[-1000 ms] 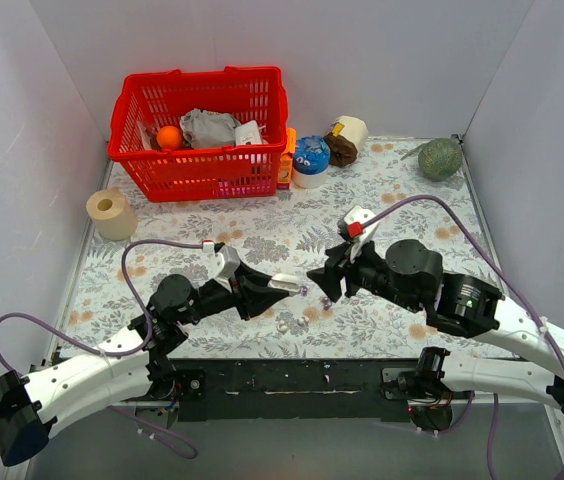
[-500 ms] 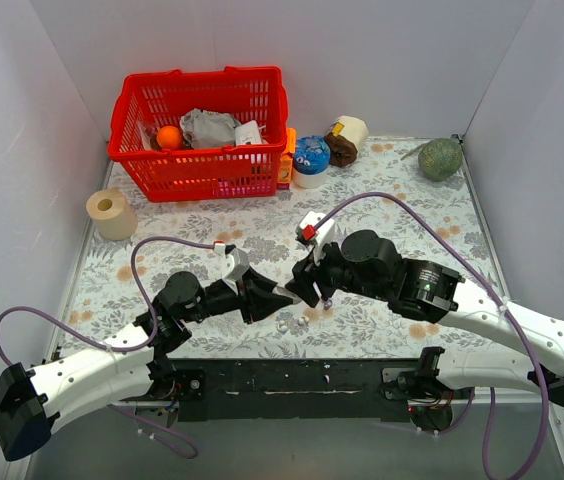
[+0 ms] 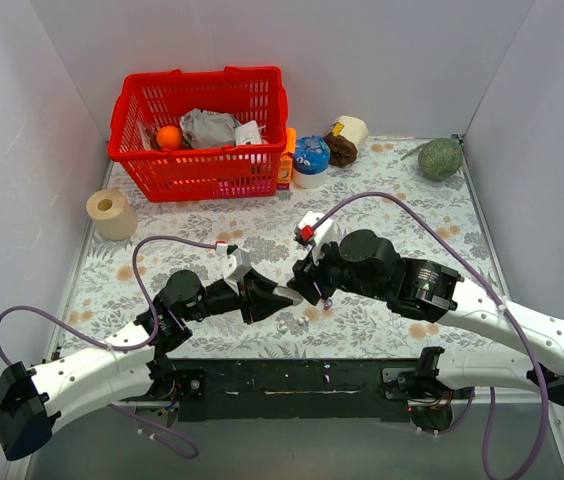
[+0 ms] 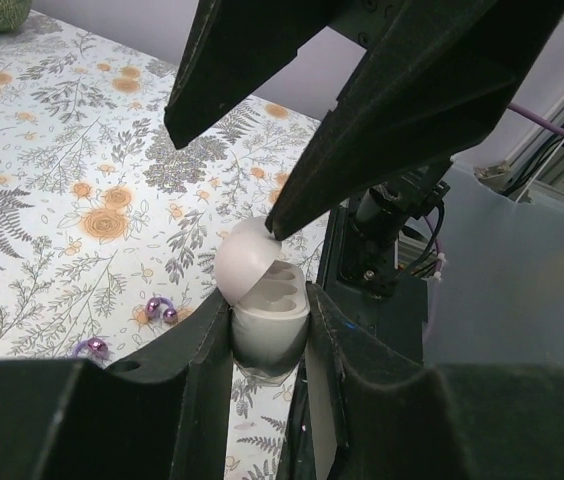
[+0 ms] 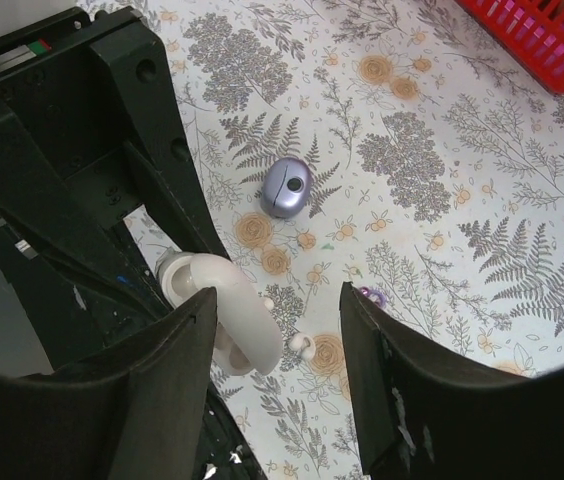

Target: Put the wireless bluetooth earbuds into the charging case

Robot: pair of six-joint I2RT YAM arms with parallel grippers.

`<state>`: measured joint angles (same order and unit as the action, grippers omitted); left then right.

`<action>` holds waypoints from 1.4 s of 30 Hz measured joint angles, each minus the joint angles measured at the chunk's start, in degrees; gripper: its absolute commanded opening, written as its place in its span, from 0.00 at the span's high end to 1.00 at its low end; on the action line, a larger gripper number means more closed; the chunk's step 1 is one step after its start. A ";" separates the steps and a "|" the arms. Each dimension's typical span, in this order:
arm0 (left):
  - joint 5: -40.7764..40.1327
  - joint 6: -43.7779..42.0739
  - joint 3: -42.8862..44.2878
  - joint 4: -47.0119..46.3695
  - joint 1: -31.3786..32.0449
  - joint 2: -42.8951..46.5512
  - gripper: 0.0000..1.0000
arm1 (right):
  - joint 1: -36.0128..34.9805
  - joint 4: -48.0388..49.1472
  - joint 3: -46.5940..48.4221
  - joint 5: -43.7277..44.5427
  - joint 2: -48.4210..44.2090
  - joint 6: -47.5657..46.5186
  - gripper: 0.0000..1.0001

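Note:
My left gripper (image 4: 267, 322) (image 3: 284, 297) is shut on the charging case (image 4: 262, 305) (image 5: 230, 322), a pale whitish pebble held upright. Its lid is hinged open over two empty cavities. My right gripper (image 5: 277, 300) (image 3: 309, 288) hangs open just above, its jaws either side of the lid. One right fingertip (image 4: 280, 222) touches the lid's top edge. Shiny purple earbuds (image 4: 159, 311) (image 4: 90, 348) lie on the floral mat below the case. Another purple earbud (image 5: 367, 295) (image 3: 327, 300) peeks out beside my right finger.
A closed lavender pebble-shaped case (image 5: 286, 187) and a small white bud (image 5: 300, 345) lie on the mat nearby. At the back stand a red basket (image 3: 202, 120), a paper roll (image 3: 112, 213), a blue tin (image 3: 312, 158) and a green ball (image 3: 440, 158).
My right arm has swung left until its gripper sits over the case in my left gripper, and its jaws have narrowed a little. The left gripper drew back slightly with the case.

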<state>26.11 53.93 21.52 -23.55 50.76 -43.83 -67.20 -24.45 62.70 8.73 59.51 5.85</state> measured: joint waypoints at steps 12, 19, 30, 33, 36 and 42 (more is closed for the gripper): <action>4.35 0.33 0.24 -2.03 -0.02 1.49 1.00 | 1.97 -2.60 1.38 3.45 2.45 0.59 0.32; 2.51 0.28 0.76 -0.72 0.00 1.92 1.00 | 2.10 0.61 1.49 -0.72 -4.81 1.62 0.25; 1.09 -0.26 2.78 -0.09 0.00 1.16 1.00 | 1.75 -0.66 2.01 -9.22 -0.66 1.46 0.28; 1.33 -0.61 2.89 0.31 -0.02 1.18 1.00 | 1.77 -1.20 2.01 -8.79 -0.52 1.51 0.31; 1.66 -0.70 2.89 0.33 -0.02 1.18 1.00 | 1.75 -1.27 2.01 -7.76 -0.52 1.53 0.33; 2.27 -1.05 2.89 0.39 -0.02 1.25 1.00 | 1.53 -1.38 2.01 -6.01 -0.52 1.95 0.42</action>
<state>28.38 52.88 24.40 -23.16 50.74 -42.59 -65.67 -25.82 64.71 2.72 58.98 7.79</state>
